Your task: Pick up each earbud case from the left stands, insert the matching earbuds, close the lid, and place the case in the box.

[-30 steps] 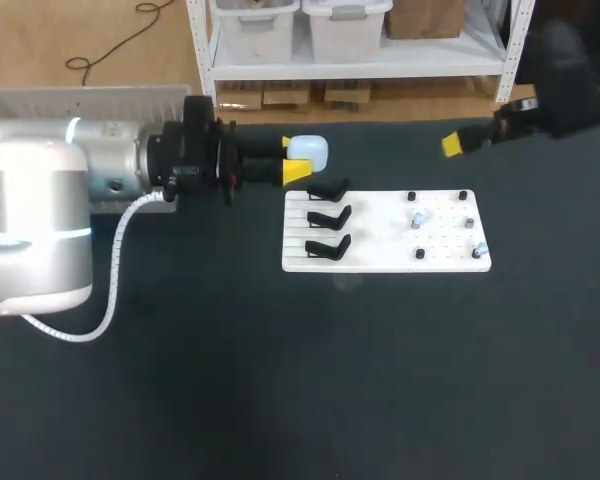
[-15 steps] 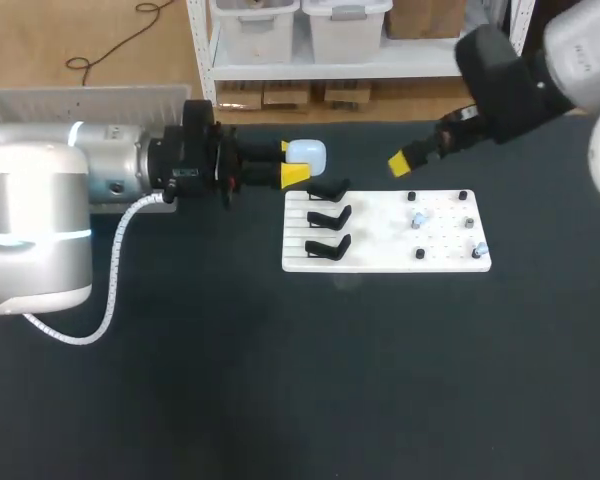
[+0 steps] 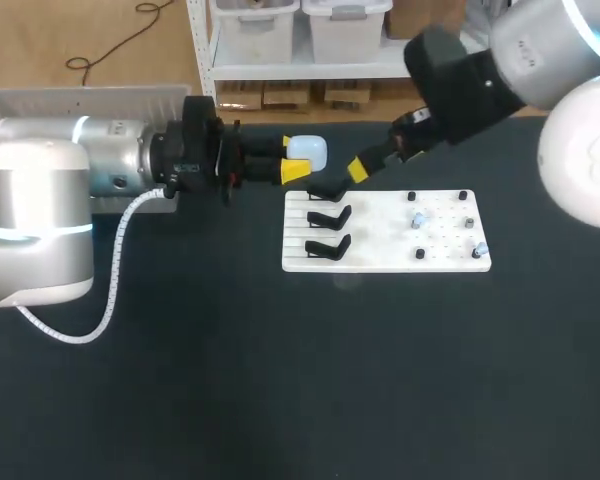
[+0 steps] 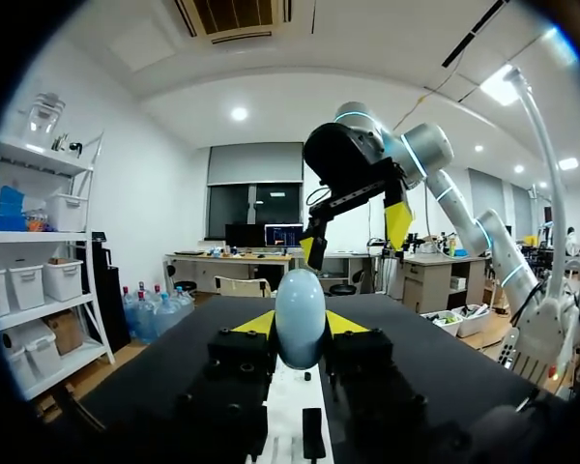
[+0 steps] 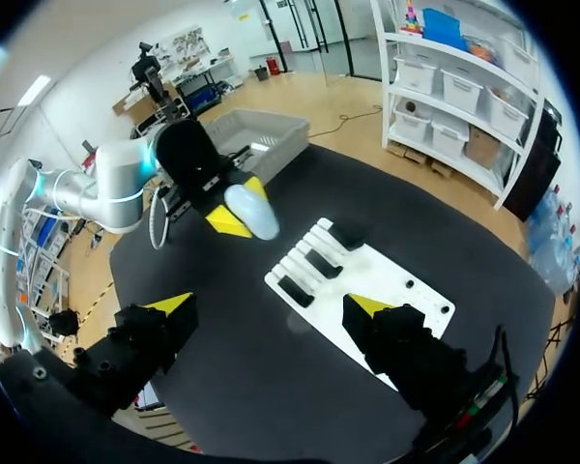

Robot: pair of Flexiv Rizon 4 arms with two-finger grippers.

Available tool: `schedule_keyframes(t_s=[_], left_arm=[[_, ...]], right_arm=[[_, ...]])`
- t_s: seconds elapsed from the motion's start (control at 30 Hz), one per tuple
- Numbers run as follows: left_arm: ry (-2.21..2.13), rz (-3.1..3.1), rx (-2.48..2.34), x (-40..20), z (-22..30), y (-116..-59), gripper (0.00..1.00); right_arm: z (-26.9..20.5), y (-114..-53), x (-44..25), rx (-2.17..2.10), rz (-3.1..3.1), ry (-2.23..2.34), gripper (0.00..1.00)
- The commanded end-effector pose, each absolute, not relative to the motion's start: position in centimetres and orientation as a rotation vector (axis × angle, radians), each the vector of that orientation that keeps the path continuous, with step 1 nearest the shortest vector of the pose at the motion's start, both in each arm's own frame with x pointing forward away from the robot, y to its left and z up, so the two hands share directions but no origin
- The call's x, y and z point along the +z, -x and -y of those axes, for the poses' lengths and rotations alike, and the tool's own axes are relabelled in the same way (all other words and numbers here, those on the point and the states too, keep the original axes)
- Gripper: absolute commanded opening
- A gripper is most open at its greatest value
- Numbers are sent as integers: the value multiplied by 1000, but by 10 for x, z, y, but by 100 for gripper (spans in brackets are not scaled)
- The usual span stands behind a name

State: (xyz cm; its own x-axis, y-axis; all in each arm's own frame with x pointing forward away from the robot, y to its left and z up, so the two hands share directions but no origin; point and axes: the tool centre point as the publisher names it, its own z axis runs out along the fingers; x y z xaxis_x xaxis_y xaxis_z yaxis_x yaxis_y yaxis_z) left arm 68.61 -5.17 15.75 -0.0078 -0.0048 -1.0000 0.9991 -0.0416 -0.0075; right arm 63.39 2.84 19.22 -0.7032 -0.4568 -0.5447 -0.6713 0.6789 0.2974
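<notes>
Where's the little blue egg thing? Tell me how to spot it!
Find the white board on the dark table, then the silver left arm beside it. The earbud case sits in the left gripper at that arm's end: smooth, rounded, pale blue, unlike the black stands.

Looks down on the white board (image 3: 386,231) from overhead, again at an angle from right wrist (image 5: 358,275); skims level, close, from left wrist.

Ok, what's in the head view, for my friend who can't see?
The left hand holds a pale blue earbud case just off the far left corner of a white board. The open right hand hangs close beside it. Three black stands on the board are empty.
</notes>
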Motion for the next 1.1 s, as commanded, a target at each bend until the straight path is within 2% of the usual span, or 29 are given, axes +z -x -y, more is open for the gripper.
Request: schedule_keyframes(t_s=[0.03,0.53,1.1], left_arm=[[-1234,-1188,-1250,156,52,-688,0],[-1234,-1188,-1250,156,52,-688,0],[-1234,-1188,-1250,156,52,-688,0]], right_arm=[[-42,-637,192,670,-2470,891,100],[-77,-655,181,651,-2497,928,100],[-79,-672,172,631,-2558,877,100]])
